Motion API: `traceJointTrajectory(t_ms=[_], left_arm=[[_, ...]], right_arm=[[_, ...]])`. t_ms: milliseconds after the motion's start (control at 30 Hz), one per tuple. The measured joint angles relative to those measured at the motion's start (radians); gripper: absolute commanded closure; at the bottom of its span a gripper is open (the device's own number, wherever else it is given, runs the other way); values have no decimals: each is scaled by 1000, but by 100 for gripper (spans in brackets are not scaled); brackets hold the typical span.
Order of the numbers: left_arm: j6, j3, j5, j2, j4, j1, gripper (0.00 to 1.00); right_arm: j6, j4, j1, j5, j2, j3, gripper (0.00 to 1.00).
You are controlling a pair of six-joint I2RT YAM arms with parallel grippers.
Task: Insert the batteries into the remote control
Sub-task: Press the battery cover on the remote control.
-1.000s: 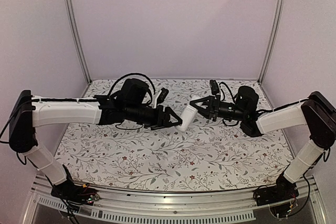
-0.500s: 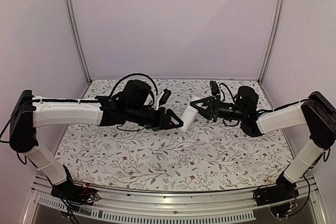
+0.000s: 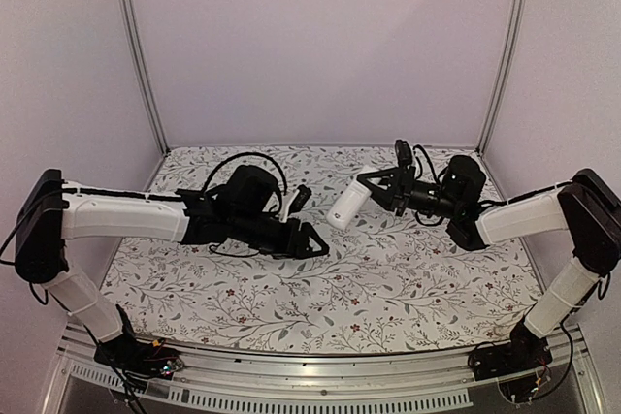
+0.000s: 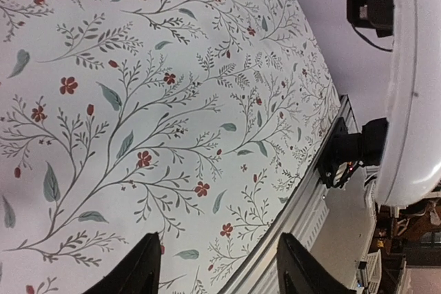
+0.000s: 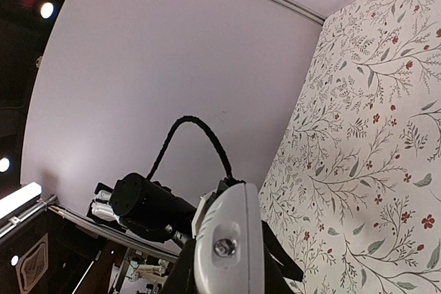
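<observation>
The remote control is hanging in the air above the table, towards the far middle, with its free end pointing down and to the left. The right gripper is holding it by the upper end. From above I am seeing it as a short white bar, and I cannot tell which face is turning up. The right wrist camera is giving what the top view is not: the remote control is appearing there end-on, with one small screw in its white surface, and the dark fingers are pressing on it from both sides, so the jaws are closed tight on it. Behind it, this camera is also catching the dark wrist of the left arm with its looped black cable.

The left gripper is hovering lower, near the remote control but apart from it. Its own camera is looking down at the flowered cloth, and the two fingers are standing about half apart with nothing between them. At the right edge of that view the white remote control is showing.
</observation>
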Motion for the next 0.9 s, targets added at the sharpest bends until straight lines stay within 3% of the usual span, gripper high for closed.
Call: traceJointTrajectory(t_ms=[133, 400, 900], left_arm=[[-21, -51, 1, -35, 77, -5, 29], [-145, -79, -33, -79, 320, -35, 29], [-275, -30, -97, -32, 343, -35, 44]], right_arm=[[-32, -34, 0, 14, -18, -2, 100], [-145, -162, 7, 56, -96, -2, 100], [-205, -214, 23, 64, -106, -2, 100]])
